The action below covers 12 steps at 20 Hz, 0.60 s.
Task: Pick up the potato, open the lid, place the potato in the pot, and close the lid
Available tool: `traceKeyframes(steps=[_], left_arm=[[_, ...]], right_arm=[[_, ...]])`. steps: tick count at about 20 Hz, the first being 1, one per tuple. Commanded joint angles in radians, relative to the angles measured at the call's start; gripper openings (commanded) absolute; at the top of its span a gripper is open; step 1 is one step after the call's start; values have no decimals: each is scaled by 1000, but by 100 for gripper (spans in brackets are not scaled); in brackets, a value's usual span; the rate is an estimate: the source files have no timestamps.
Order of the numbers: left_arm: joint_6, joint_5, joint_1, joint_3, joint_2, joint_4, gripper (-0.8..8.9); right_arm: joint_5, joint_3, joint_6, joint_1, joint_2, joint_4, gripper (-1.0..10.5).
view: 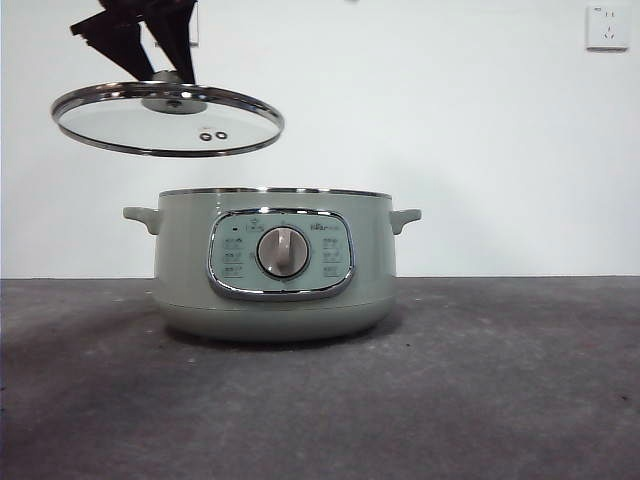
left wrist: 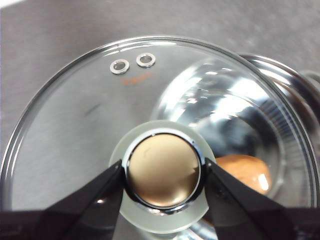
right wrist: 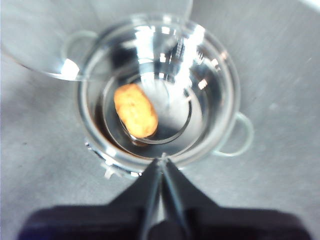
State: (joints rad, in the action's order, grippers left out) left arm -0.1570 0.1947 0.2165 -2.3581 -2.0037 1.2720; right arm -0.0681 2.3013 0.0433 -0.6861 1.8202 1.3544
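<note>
The sage-green pot stands open on the table, its dial facing the front camera. The orange-brown potato lies on the pot's shiny steel bottom; it also shows through the glass in the left wrist view. My left gripper is shut on the lid's knob and holds the glass lid in the air, above and to the left of the pot. The lid's edge shows in the right wrist view. My right gripper is shut and empty, high above the pot's rim.
The dark grey table runs around the pot. A white wall stands behind, with a socket at the top right.
</note>
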Motion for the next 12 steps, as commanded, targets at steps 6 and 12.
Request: traceKeyframes(steps=[6, 12], left_arm=[[-9, 11, 124, -11, 6, -8, -13], [-4, 10, 209, -11, 5, -7, -13]], right_arm=[[0, -405, 13, -2, -384, 24, -9], [1, -783, -19, -2, -706, -27, -9]])
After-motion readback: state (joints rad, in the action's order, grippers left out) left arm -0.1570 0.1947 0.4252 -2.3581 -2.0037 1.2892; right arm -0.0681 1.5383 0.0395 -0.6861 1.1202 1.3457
